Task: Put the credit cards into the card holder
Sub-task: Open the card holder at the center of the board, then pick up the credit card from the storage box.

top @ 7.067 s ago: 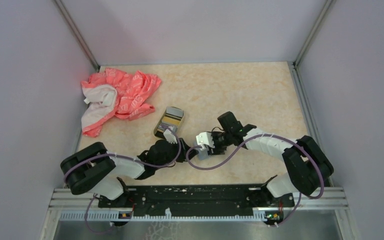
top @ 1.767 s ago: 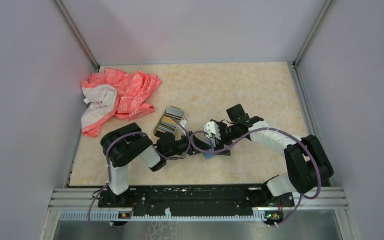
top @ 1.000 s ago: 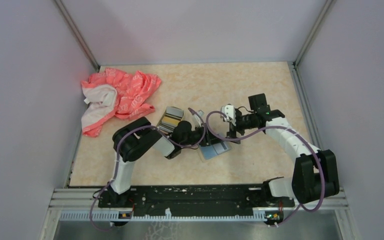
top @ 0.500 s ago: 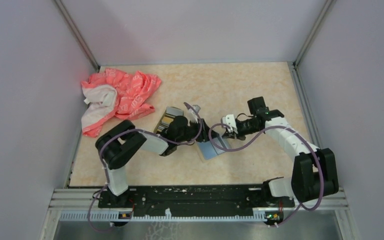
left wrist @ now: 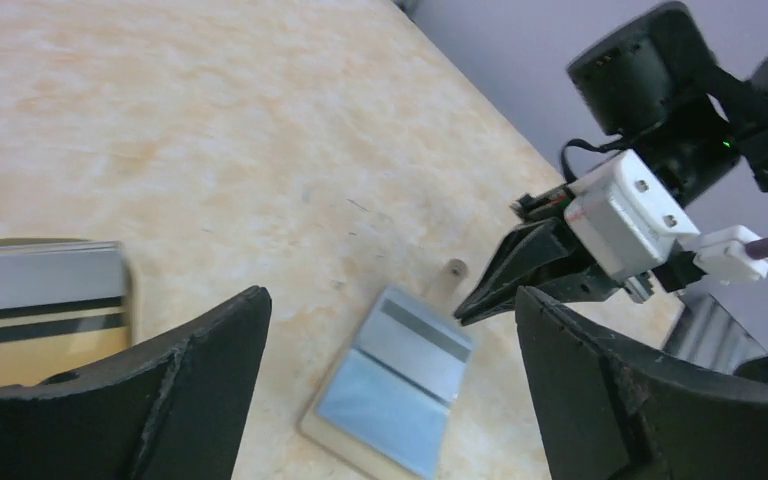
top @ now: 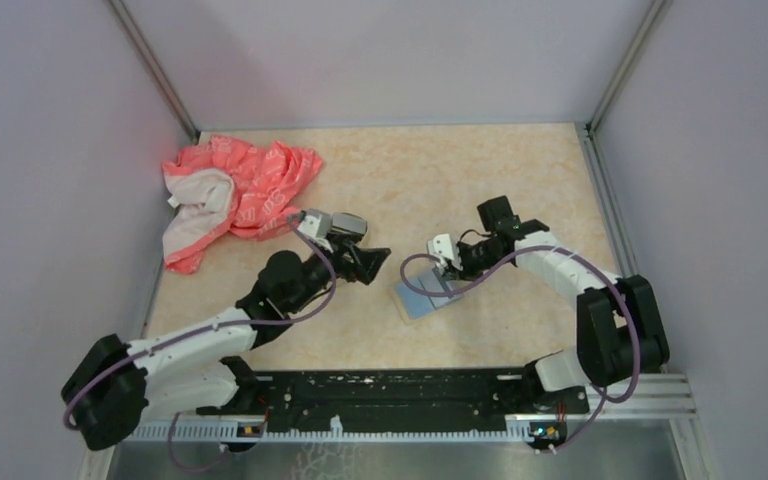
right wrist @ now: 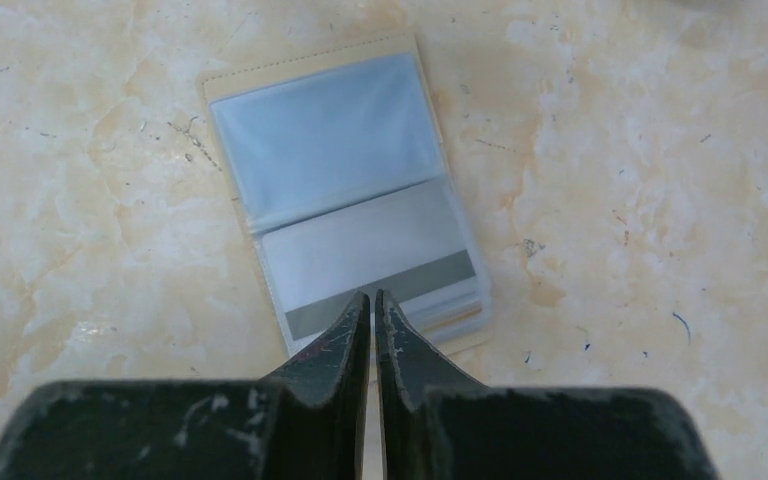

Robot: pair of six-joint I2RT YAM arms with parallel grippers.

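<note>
The card holder (top: 426,296) (right wrist: 345,195) (left wrist: 400,390) is a tan folder with clear sleeves, lying open and flat on the table. A pale blue credit card (right wrist: 325,140) and a grey card with a dark stripe (right wrist: 370,255) sit in its sleeves. More striped cards (left wrist: 40,300) are stacked in a small gold-rimmed tin (top: 348,224). My left gripper (top: 368,263) (left wrist: 390,300) hangs open and empty between the tin and the holder. My right gripper (top: 442,278) (right wrist: 371,295) is shut on nothing. Its tips are above the holder's striped end.
A crumpled pink and white cloth (top: 235,195) lies at the back left, beside the left wall. Grey walls close in the table on three sides. The arms' base rail (top: 390,395) runs along the near edge.
My left gripper has opened and drawn back left from the holder toward the tin. My right gripper has shut and risen a little above the holder's striped end. The holder now lies flat.
</note>
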